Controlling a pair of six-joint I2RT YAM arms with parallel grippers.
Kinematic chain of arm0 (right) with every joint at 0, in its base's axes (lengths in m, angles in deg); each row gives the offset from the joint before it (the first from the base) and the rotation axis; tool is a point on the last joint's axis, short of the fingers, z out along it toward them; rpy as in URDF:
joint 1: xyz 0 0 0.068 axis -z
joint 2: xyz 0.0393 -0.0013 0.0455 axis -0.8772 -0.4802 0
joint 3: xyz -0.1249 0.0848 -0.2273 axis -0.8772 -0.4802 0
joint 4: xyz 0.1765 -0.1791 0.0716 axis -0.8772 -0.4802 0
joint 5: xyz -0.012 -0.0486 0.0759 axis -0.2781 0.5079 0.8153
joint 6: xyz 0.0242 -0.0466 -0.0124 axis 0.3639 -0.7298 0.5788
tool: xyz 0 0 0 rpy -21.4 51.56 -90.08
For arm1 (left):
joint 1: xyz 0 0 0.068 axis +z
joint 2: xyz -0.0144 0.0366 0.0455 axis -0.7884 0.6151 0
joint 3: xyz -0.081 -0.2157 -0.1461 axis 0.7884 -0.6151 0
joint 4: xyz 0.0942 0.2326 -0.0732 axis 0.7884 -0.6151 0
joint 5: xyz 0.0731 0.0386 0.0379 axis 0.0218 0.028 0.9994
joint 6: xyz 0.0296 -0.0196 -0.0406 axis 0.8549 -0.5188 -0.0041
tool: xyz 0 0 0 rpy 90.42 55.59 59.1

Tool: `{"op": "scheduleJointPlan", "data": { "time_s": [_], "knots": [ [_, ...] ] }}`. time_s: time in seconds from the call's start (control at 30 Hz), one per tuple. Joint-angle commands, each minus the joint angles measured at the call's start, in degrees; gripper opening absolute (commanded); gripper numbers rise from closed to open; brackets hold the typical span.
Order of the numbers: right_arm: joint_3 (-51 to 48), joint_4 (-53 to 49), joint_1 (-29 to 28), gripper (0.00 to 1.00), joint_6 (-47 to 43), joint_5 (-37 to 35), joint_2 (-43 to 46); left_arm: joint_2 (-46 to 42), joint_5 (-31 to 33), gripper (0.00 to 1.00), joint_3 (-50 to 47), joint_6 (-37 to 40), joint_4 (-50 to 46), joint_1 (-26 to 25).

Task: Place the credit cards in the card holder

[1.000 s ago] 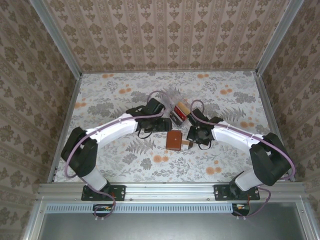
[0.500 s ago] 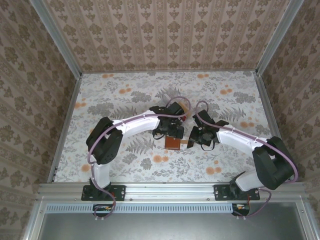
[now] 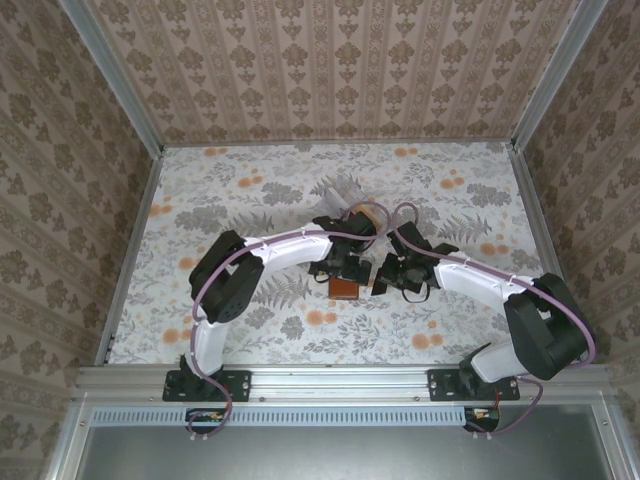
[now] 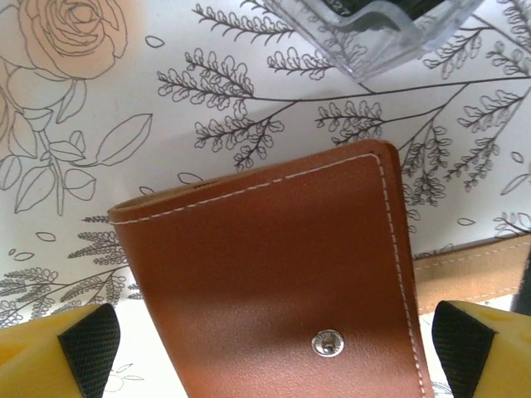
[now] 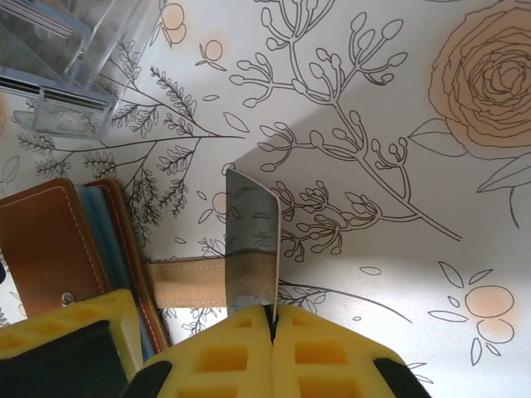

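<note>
The card holder is a brown leather wallet lying closed on the floral table, its snap stud facing up. My left gripper hangs open just above it, one yellow finger on each side and neither touching the leather. In the top view the left gripper covers the upper part of the card holder. My right gripper is shut on a grey credit card, held on edge above the holder's tan snap tab. The right gripper sits just right of the holder.
A clear plastic box stands just behind the wallet, its corner showing as clear plastic box and clear plastic box. Patterned walls close in the table on three sides.
My left arm has swung right from beside the plastic box to over the card holder, and its jaws have opened wider. The right gripper has kept its card and barely shifted.
</note>
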Motion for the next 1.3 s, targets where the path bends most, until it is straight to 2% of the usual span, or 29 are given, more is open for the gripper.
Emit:
{"op": "scheduleJointPlan", "data": {
  "time_s": [0.0, 0.23, 0.4, 0.53, 0.77, 0.97, 1.03, 1.17, 1.27],
  "knots": [
    [-2.1, -3.4, 0.3, 0.00, -0.7, -1.0, -0.4, 1.8, 4.1, 1.00, 2.4, -0.2, -4.8, -0.5],
    [-1.7, -5.7, 0.4, 0.00, -1.0, -3.6, -0.7, -1.6, 8.4, 0.97, 2.4, 0.0, -6.5, -1.3],
    [-1.7, -6.1, 0.3, 0.00, -0.9, -4.2, -0.7, -3.5, 9.9, 0.86, 2.2, -0.1, -8.5, -1.4],
    [-1.7, -6.3, 0.4, 0.00, -1.1, -4.5, -0.8, -6.2, 10.0, 0.83, 0.8, -0.4, -8.1, -1.5],
    [-1.3, -6.4, 0.4, 0.00, -1.2, -4.3, -0.9, -9.5, 10.1, 0.64, -2.9, -1.4, -5.8, -0.9],
    [-0.9, -6.3, 0.4, 0.00, -1.4, -4.1, -0.7, -10.0, 9.7, 0.52, -5.1, -1.5, -5.3, 0.0],
    [-0.6, -6.5, 0.4, 0.00, -1.5, -4.1, -0.7, -10.5, 9.6, 0.44, -5.7, -1.6, -5.0, 0.2],
    [0.0, -6.9, 0.4, 0.00, -2.0, -4.1, -0.6, -12.6, 8.2, 0.20, -8.7, -2.1, -2.2, 1.2],
    [0.9, -7.0, 0.4, 0.00, -3.1, -3.3, 0.5, -15.2, 3.3, 0.03, -12.8, -2.1, 4.3, 2.3]
  ]
}}
